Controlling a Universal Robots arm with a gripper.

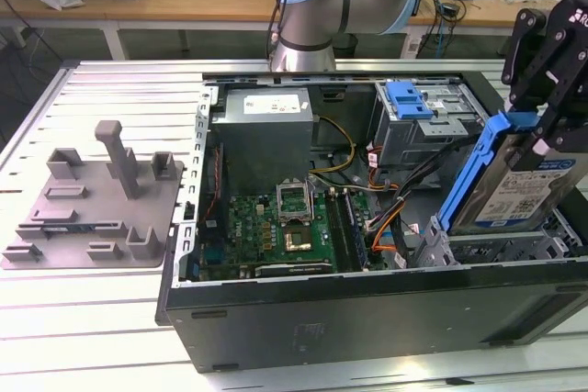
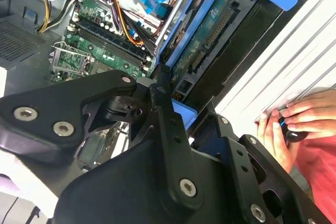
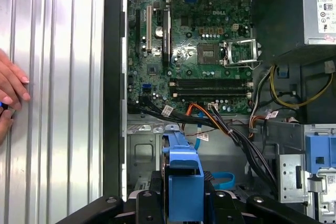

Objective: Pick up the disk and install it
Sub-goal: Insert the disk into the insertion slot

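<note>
Sliding the disk down into the bay seems to be the step in hand. The disk is held up on its edge and tilted, at one end of the case, right over the bay. Its top end is pinched by the gripper, whose jaws are closed tight on the blue frame. The low end is down at the bay's rim, and it cannot be told if it is in the slot.

For this step to go well, the disk should be lined up with the bay's walls, so the blue frame is not caught on the metal. It should be moved slowly and straight, not pushed hard. The wires in the middle of the case lie near the bay and could be snagged, so they should be missed. A person's hand is seen on the table just outside the case and should be stayed clear of.
</note>
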